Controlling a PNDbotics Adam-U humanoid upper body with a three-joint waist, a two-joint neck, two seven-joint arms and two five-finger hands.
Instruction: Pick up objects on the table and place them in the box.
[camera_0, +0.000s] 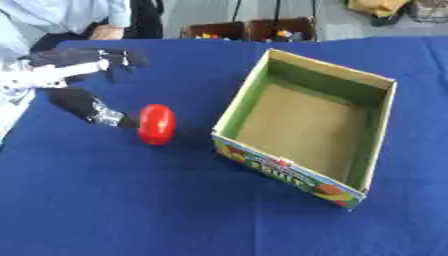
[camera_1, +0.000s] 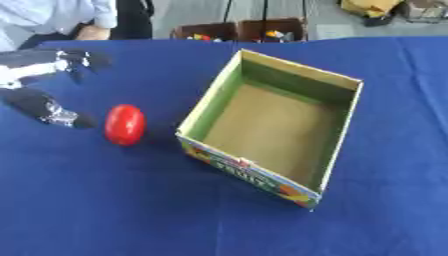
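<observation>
— What lies beyond the far edge of the tabletop (camera_0: 131, 210)?

— Two dark brown bins (camera_0: 249, 29) side by side on the floor, just past the blue cloth, with small bright bits inside that I can't make out.

— Anything further right?

— A yellow bag (camera_0: 378, 7) near the far right corner, and beside it something dark, cut off by the frame.

— And the covering?

— Plain blue, slightly creased.

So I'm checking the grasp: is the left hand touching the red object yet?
Not yet. In the left eye view the left hand has one dark tip reaching the red object's left edge, but the right eye view shows a gap plainly.
</observation>
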